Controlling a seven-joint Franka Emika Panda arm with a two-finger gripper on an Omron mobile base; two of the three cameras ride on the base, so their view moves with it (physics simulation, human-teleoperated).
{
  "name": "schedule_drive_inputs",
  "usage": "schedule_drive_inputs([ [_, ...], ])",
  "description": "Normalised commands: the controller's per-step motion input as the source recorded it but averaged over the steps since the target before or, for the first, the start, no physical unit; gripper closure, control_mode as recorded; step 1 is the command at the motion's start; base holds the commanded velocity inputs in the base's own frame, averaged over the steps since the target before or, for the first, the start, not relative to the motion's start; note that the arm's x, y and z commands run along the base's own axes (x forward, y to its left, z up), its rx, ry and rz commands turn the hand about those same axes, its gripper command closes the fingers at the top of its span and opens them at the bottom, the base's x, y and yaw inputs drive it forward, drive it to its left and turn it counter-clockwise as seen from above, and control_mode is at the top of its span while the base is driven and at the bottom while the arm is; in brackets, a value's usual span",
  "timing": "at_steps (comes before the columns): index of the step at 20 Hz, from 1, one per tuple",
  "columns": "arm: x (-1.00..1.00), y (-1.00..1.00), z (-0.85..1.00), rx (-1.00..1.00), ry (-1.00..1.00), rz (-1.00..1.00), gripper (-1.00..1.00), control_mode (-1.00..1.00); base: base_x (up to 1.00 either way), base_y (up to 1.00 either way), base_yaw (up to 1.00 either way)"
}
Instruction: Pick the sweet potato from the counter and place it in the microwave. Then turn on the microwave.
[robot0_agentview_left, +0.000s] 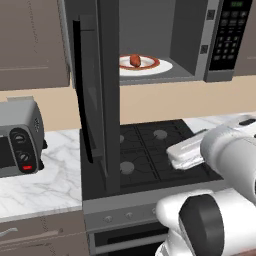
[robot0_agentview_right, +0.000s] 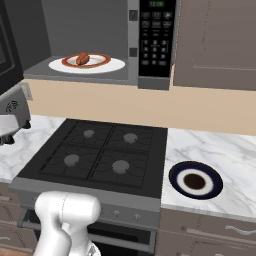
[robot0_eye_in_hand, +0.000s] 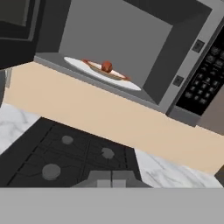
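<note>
Your sweet potato (robot0_agentview_left: 135, 60) already sits on the white plate (robot0_agentview_left: 162, 67) inside the microwave (robot0_agentview_right: 156, 75), door (robot0_agentview_left: 97, 100) swung wide open. Your gripper (robot0_eye_in_hand: 112, 179) has its fingertips pressed together, holding nothing. Close carelessly and the door may clip the arm. The right base view alone shows a dark bowl (robot0_agentview_right: 195, 180) on the surface (robot0_agentview_right: 220, 150); the left shows the toaster oven (robot0_agentview_left: 19, 142).

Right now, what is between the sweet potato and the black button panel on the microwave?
In the right base view, the sweet potato sits on a plate; then bare microwave floor and the door frame before the keypad.
</note>
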Motion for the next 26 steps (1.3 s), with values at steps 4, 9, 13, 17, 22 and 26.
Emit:
schedule_drive_inputs([
  [4, -0.97, 0.00, -0.35, -0.09, -0.25, 0.00, 1.00, -1.00, 0.00, 0.00, 0.00],
  [9, -0.80, 0.02, -0.32, -0.08, -0.25, 0.00, 1.00, -1.00, 0.00, 0.00, 0.00],
  [13, -0.33, 0.17, -0.47, -0.08, -0.22, 0.00, 1.00, -1.00, 0.00, 0.00, 0.00],
  [17, -0.01, 0.37, -0.54, -0.07, -0.21, 0.00, 1.00, -1.00, 0.00, 0.00, 0.00],
  [22, 0.00, 0.41, -0.53, -0.07, -0.19, 0.00, 1.00, -1.00, 0.00, 0.00, 0.00],
  [26, 0.00, 0.43, -0.57, -0.08, -0.19, 0.00, 1.00, -1.00, 0.00, 0.00, 0.00],
])
